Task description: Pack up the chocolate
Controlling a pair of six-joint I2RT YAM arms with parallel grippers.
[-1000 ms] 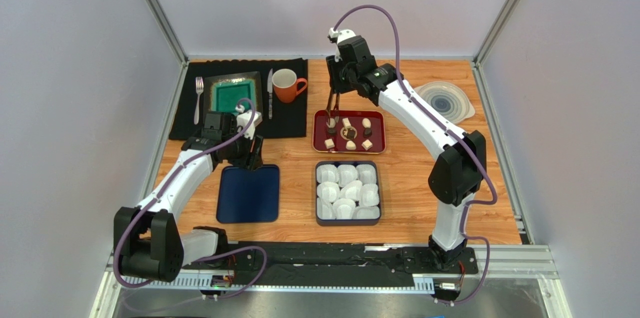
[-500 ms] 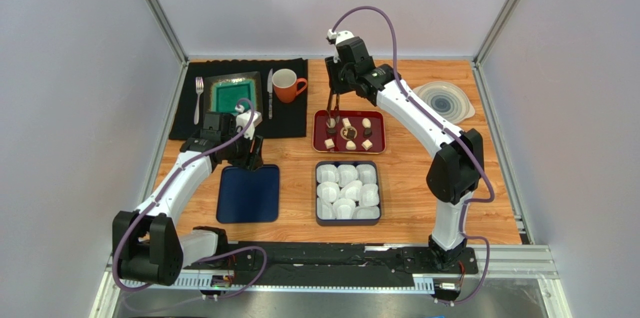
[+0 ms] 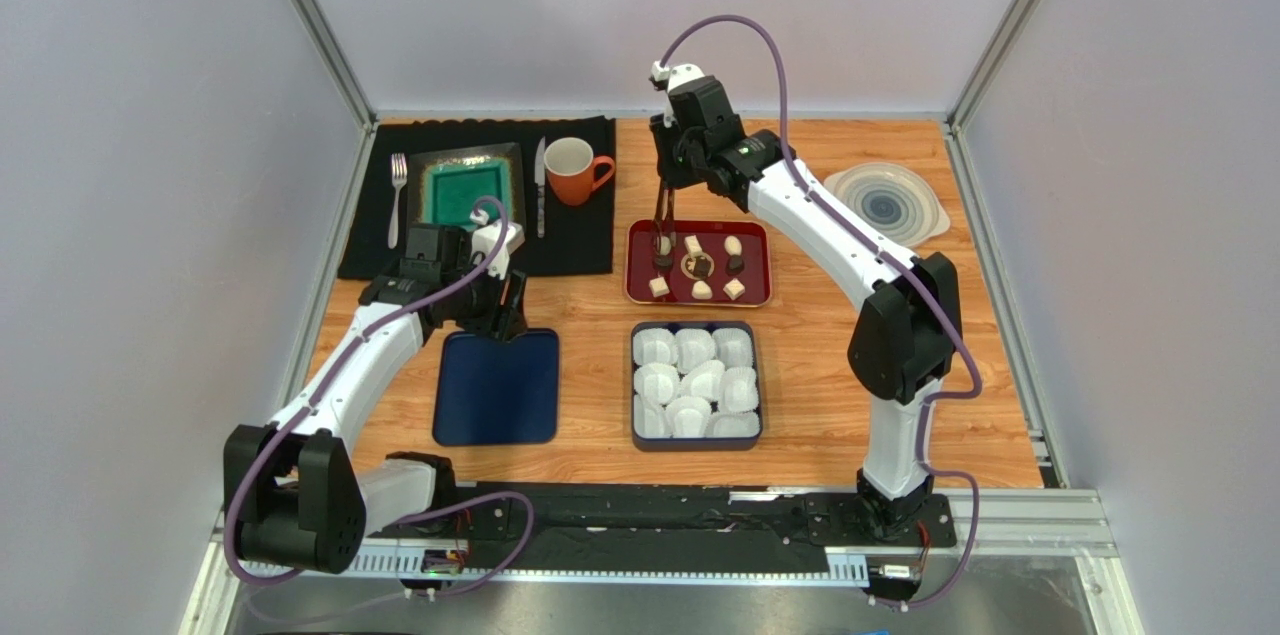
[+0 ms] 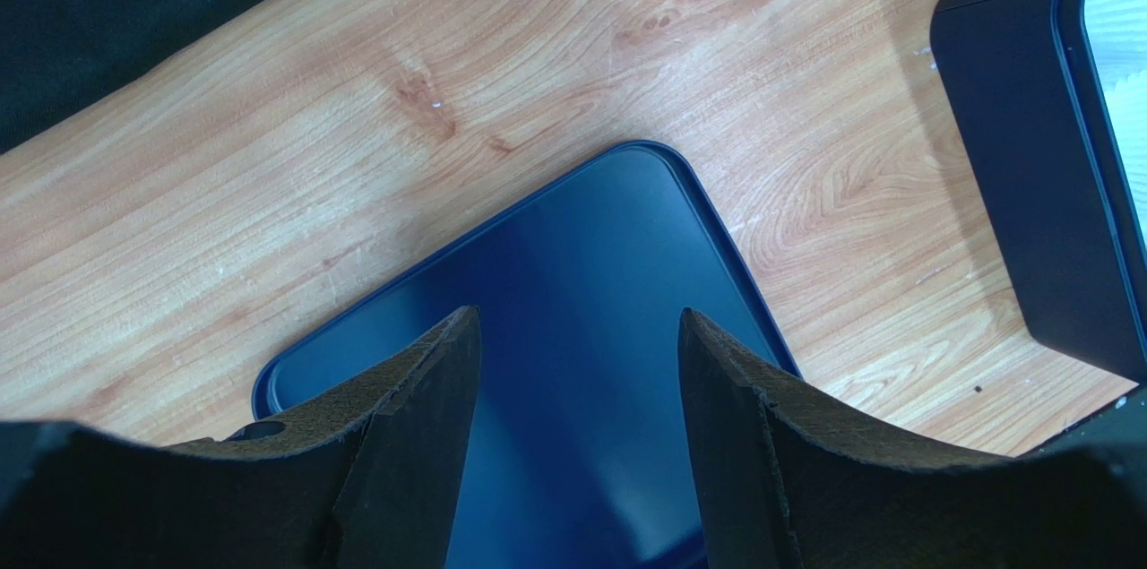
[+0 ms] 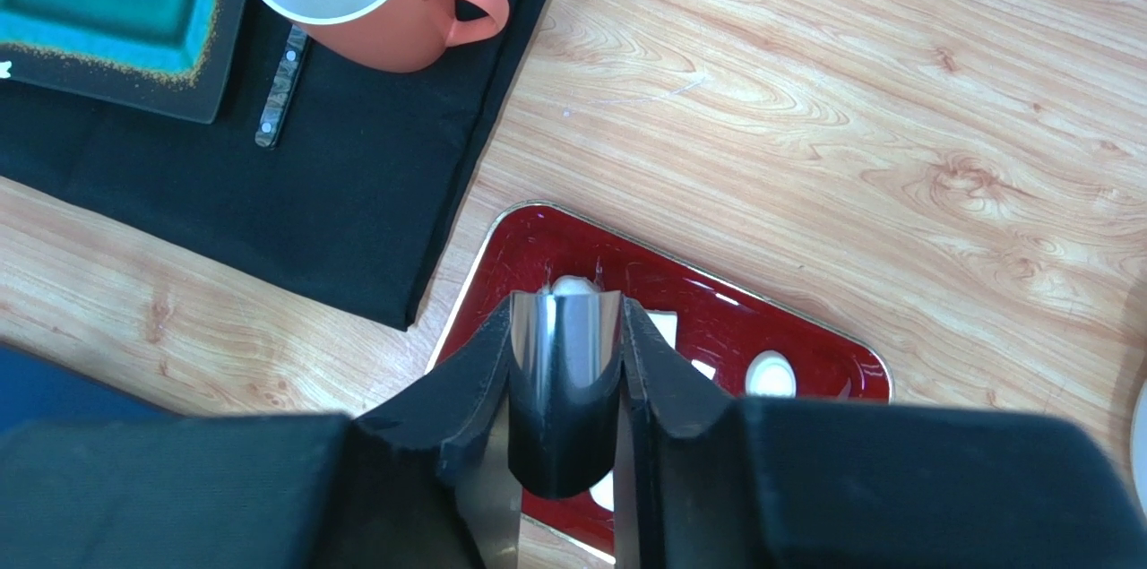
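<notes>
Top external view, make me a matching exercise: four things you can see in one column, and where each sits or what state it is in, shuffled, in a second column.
Column one
1. orange mug
2. chocolates
3. white paper cups
4. right gripper

Column two
A. on the red tray
B. in the dark box
C. on the black mat
D. shut on the metal tongs

Pairs: 1-C, 2-A, 3-B, 4-D
</notes>
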